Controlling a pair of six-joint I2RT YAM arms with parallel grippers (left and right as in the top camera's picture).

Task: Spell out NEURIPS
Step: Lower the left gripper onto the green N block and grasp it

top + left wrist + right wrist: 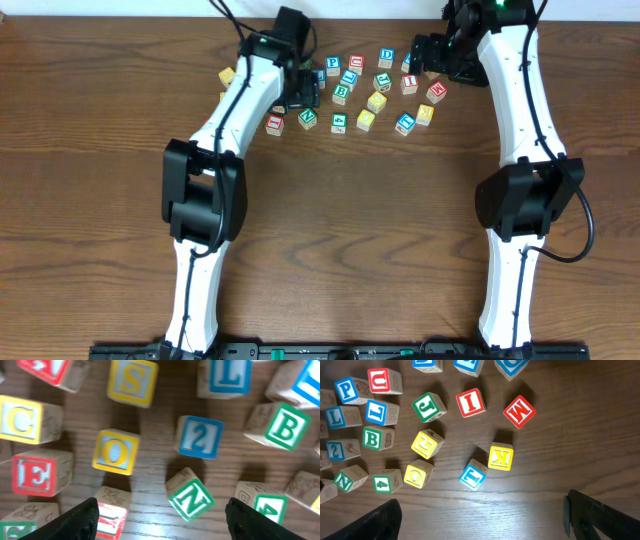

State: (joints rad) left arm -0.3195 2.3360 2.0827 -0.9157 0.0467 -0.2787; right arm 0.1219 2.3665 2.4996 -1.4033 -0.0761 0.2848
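Observation:
Wooden letter cubes lie scattered at the table's far middle. In the left wrist view a green N (190, 497) lies between my open left gripper's (165, 525) fingers, nearer the right one, with a red E (34, 476) to the left and a red-faced cube (112, 520) against the left finger. In the right wrist view I see a blue P (345, 389), a red U (380, 381), a red I (470, 402) and the N (345, 479). My right gripper (485, 520) is open and empty over bare wood. I find no R.
Other cubes crowd the N: yellow O (116, 452), blue 2 (200, 436), green 4 (265, 507), green B (285, 427). Red M (519, 411), yellow K (500, 456) and blue T (472, 476) lie near the right gripper. The table's (330, 250) near half is bare wood.

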